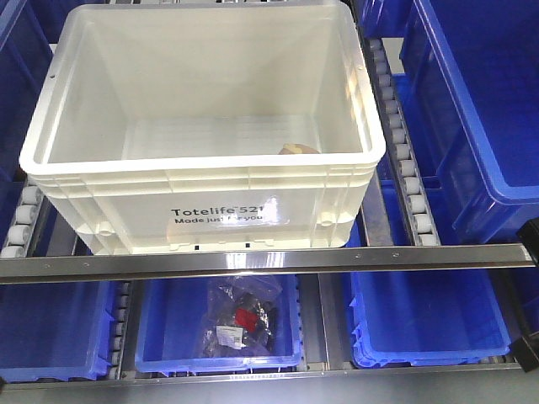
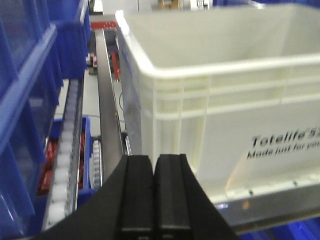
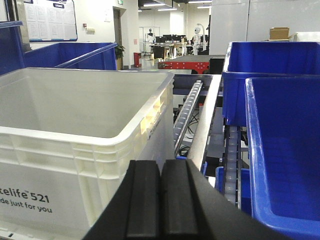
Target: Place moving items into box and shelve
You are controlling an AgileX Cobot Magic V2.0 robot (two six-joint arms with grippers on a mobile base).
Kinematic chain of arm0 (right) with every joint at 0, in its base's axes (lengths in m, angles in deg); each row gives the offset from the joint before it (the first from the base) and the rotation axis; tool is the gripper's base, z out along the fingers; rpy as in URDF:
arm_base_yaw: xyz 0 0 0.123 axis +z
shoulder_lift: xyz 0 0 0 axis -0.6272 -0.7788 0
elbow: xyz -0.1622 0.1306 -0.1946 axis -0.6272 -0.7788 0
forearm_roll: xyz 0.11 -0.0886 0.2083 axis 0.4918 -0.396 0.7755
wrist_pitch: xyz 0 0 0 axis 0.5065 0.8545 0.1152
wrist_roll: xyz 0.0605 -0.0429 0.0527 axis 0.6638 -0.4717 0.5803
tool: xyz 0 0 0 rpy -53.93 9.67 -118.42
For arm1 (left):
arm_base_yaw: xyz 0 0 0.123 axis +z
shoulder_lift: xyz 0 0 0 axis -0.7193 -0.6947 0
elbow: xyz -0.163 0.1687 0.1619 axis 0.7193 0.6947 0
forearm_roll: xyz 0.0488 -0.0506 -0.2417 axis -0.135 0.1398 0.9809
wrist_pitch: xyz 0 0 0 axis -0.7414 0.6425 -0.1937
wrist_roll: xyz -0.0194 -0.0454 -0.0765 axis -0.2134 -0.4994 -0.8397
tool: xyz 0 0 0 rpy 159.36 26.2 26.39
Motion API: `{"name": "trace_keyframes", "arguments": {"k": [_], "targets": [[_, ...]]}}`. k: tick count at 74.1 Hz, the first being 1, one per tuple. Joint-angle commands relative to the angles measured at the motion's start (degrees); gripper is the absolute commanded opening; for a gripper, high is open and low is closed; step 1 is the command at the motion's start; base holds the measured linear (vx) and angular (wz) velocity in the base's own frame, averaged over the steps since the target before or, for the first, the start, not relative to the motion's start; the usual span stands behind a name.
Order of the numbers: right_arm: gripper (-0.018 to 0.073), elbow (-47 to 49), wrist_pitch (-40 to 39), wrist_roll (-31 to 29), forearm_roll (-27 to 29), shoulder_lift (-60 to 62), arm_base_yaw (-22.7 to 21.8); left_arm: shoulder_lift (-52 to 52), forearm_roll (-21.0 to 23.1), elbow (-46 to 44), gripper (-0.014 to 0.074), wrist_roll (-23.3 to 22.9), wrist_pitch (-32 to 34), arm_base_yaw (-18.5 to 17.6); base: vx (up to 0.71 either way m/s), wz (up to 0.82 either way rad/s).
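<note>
White box (image 1: 202, 181) printed "Totelife 521 Made just for you", seated centre frame on shelf rollers (image 1: 402, 160), brownish toy (image 1: 296, 149) glimpsed inside, left pincer (image 2: 154, 192) and right pincer (image 3: 161, 200) pressed together, empty.

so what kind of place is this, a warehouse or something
Most likely a warehouse or logistics test area: a white Totelife crate sits on a roller-track flow rack, with blue bins stored beside and below. Office desks show far behind.

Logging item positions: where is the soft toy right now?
Front view: the soft toy lies inside the white crate, on its floor near the front right corner, mostly hidden behind the front rim.
</note>
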Motion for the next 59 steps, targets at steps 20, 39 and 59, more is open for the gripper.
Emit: {"name": "trace_keyframes", "arguments": {"k": [20, 39, 59], "targets": [[-0.0009, 1.8, -4.8, -0.3, 0.0, -0.8, 0.1, 0.7, 0.2, -0.2, -0.0008, 0.2, 3.5, -0.4, 0.0, 0.0], [-0.0009, 1.8, -4.8, -0.3, 0.0, -0.8, 0.1, 0.7, 0.2, -0.2, -0.0008, 0.2, 3.5, -0.4, 0.0, 0.0], [-0.0009, 1.8, -4.8, -0.3, 0.0, -0.8, 0.1, 0.7, 0.2, -0.2, -0.0007, 0.2, 3.5, -0.4, 0.0, 0.0]]}}
